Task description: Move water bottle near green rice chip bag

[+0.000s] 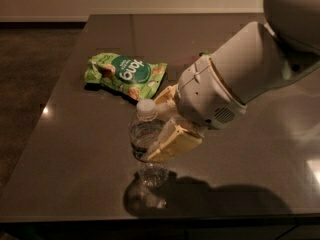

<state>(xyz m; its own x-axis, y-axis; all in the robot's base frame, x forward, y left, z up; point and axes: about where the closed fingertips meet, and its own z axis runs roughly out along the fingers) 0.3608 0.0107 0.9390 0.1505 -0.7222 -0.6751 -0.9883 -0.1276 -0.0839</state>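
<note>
Table's [70,154] front edge: pincer [153,130] clasps water bottle [141,136].

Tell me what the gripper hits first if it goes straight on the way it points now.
The water bottle: the gripper, low over the table, points straight at it. The green rice chip bag seems farther back, off that line.
</note>
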